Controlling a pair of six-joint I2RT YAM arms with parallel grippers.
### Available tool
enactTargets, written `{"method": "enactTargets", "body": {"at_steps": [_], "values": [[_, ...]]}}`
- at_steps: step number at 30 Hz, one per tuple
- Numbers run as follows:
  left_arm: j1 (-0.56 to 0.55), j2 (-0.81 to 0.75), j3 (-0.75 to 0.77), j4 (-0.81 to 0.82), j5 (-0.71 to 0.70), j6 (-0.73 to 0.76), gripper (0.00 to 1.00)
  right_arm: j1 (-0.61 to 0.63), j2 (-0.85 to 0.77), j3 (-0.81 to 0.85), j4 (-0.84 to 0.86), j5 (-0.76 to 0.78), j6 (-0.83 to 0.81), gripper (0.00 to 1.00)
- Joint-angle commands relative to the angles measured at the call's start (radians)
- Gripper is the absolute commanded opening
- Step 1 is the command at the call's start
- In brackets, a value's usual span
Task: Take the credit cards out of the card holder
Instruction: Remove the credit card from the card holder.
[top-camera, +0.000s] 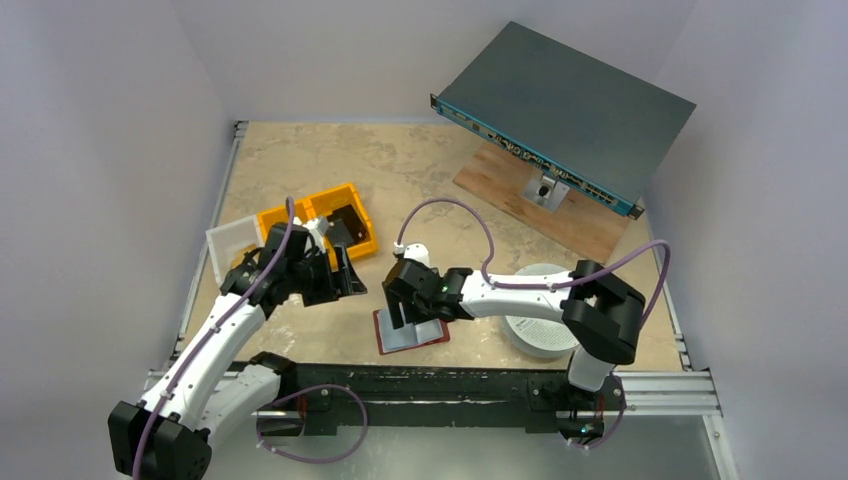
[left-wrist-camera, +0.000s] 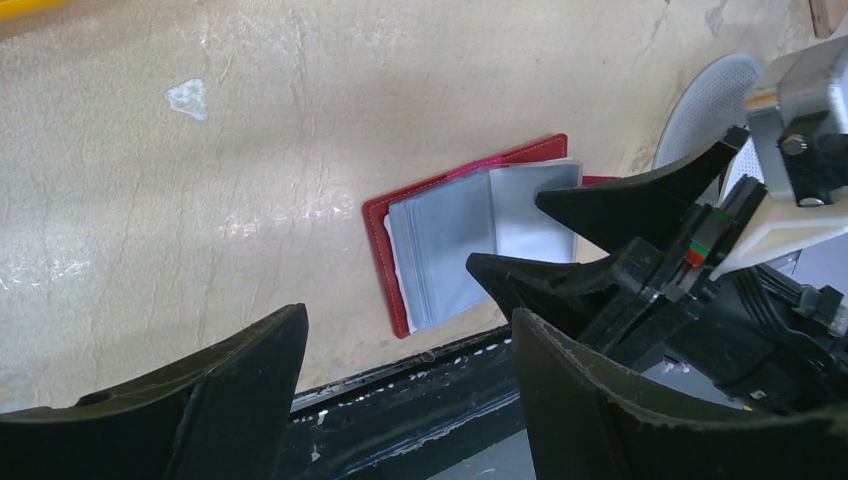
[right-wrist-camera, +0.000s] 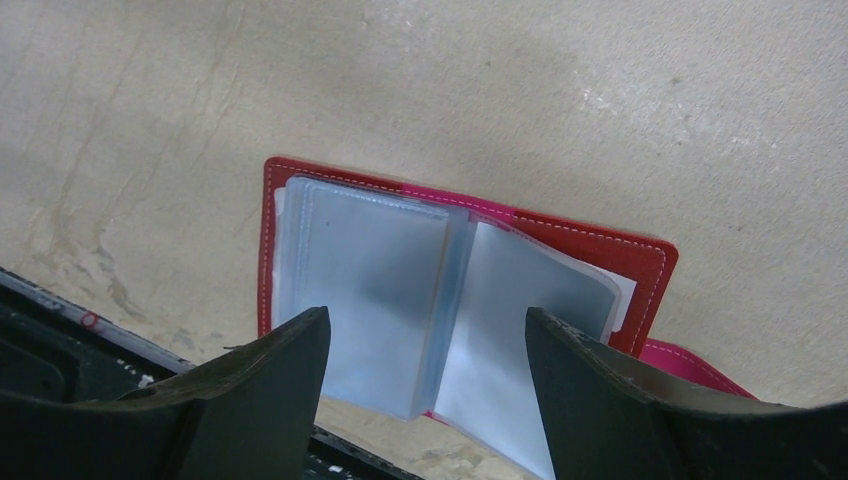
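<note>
The card holder (top-camera: 412, 333) lies open on the table near the front edge, red outside with pale blue-grey leaves inside. It also shows in the left wrist view (left-wrist-camera: 470, 235) and the right wrist view (right-wrist-camera: 400, 290). I cannot tell credit cards apart from the pale leaves, and no golden-yellow card shows. My right gripper (top-camera: 403, 318) hangs open just above the holder, jaws astride the leaves (right-wrist-camera: 428, 325), holding nothing; it also shows in the left wrist view (left-wrist-camera: 508, 232). My left gripper (top-camera: 350, 283) is open and empty (left-wrist-camera: 405, 330), left of the holder and above the table.
A yellow bin (top-camera: 300, 213) with a dark object (top-camera: 350, 222) and a white bin (top-camera: 232, 240) stand behind my left gripper. A white round disc (top-camera: 540, 325) lies right of the holder. A grey rack unit (top-camera: 565, 105) sits on a wooden board (top-camera: 570, 222) at the back right. A black rail (top-camera: 450, 385) runs along the front edge.
</note>
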Motion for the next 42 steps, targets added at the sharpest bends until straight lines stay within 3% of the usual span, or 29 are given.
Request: {"method": "enactTargets", "body": {"at_steps": [1, 19, 23, 27, 32, 35, 42], "values": [[-0.003, -0.014, -0.009, 0.037, 0.02, -0.003, 0.74, 0.007, 0.015, 0.035, 0.019, 0.024, 0.004, 0.7], [-0.003, -0.003, -0.046, 0.057, 0.031, -0.025, 0.74, 0.047, 0.112, 0.052, 0.001, 0.024, 0.018, 0.65], [-0.003, -0.003, -0.052, 0.056, 0.037, -0.029, 0.74, 0.046, 0.125, 0.021, 0.018, -0.011, 0.038, 0.55], [-0.003, -0.003, -0.067, 0.065, 0.049, -0.043, 0.74, 0.044, 0.111, -0.031, 0.068, -0.037, 0.059, 0.34], [-0.014, 0.003, -0.11, 0.115, 0.083, -0.083, 0.73, 0.033, 0.099, -0.086, 0.134, -0.094, 0.074, 0.17], [-0.036, 0.011, -0.147, 0.158, 0.104, -0.125, 0.69, 0.01, 0.084, -0.131, 0.189, -0.139, 0.08, 0.1], [-0.092, 0.05, -0.216, 0.293, 0.144, -0.21, 0.47, -0.032, 0.07, -0.211, 0.303, -0.234, 0.092, 0.04]]}}
